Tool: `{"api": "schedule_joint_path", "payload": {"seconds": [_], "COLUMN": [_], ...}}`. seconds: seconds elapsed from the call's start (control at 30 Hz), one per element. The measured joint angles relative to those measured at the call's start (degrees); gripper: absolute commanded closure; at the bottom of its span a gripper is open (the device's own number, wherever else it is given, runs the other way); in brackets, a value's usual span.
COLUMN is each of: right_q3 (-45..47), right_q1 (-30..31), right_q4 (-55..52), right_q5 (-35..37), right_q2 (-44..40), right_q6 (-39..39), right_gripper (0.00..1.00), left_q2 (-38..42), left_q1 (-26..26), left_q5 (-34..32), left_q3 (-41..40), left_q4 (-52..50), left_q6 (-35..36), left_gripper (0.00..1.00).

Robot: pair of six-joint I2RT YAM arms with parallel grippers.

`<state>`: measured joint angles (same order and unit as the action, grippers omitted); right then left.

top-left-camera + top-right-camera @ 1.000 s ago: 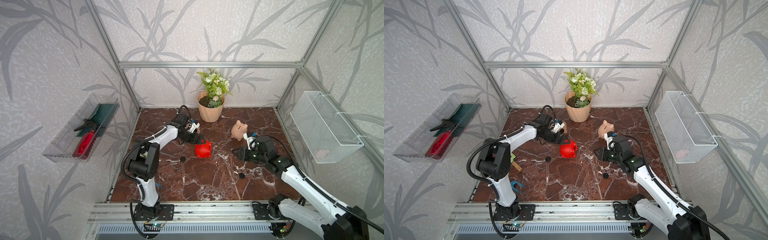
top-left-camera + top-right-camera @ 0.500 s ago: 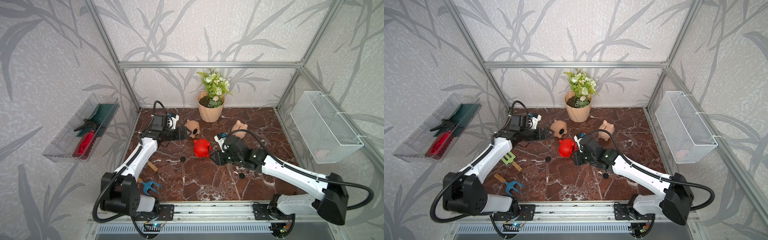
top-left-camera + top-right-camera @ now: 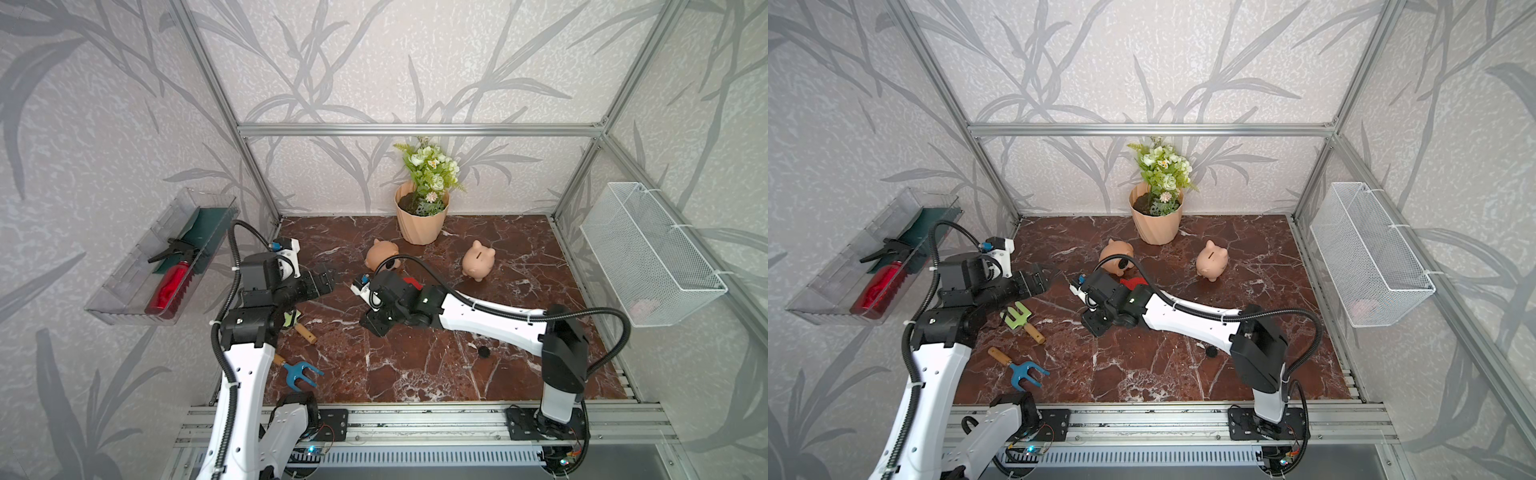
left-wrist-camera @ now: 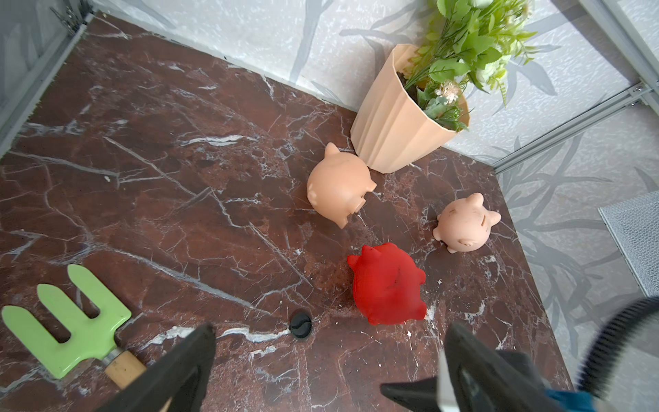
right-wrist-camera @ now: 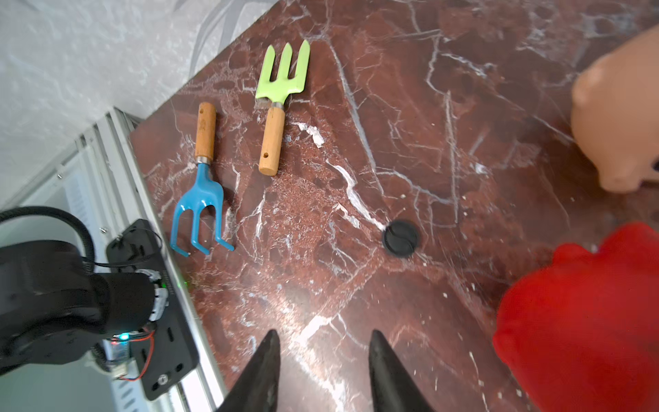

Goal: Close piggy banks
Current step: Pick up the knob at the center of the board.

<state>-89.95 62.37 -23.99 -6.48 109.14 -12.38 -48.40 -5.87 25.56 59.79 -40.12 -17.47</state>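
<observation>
Three piggy banks rest on the marble table. One peach pig (image 3: 381, 253) (image 4: 337, 187) lies on its side by the flowerpot, and another (image 3: 478, 259) (image 4: 463, 224) stands upright to the right. The red pig (image 4: 387, 285) (image 5: 577, 314) sits in front of them, mostly hidden by my right arm in both top views. My left gripper (image 3: 328, 280) (image 4: 330, 330) hangs open and empty, left of the pigs. My right gripper (image 3: 376, 324) (image 5: 323, 333) is open and empty, low beside the red pig, near a black plug (image 5: 400, 238) (image 4: 300, 323). A second plug (image 3: 483, 351) lies under the right forearm.
A peach flowerpot (image 3: 422, 220) with flowers stands at the back. A green fork (image 3: 1017, 316) and a blue fork (image 3: 301, 372) lie at the front left. A wire basket (image 3: 648, 253) hangs on the right wall, a clear tray (image 3: 162, 266) on the left.
My left arm has pulled back to the left, away from the peach pig lying by the pot. My right arm has swung left across the table to the red pig.
</observation>
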Motion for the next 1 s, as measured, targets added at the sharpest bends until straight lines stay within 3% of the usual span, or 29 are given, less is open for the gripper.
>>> {"api": "schedule_joint_path", "payload": {"seconds": [0.4, 0.67, 1.0], "right_q3": [-12.9, -26.4, -33.8], "right_q1": [0.0, 0.0, -0.5], "right_q4": [-3.0, -10.5, -17.1], "right_q5": [6.1, 9.6, 10.9], "right_q2": [18.3, 28.5, 32.7], "right_q6": [13.8, 17.2, 18.0], "right_gripper": [0.68, 0.78, 0.78], "left_q2": [4.9, 4.9, 4.9], "left_q1": [-0.2, -0.2, -0.2], "left_q5": [0.0, 0.9, 1.7], "left_q3": [-0.1, -0.2, -1.0], "left_q4": [-2.2, -2.3, -2.3], "left_q6": [1.2, 1.4, 1.4], "left_gripper": [0.01, 0.01, 0.01]}}
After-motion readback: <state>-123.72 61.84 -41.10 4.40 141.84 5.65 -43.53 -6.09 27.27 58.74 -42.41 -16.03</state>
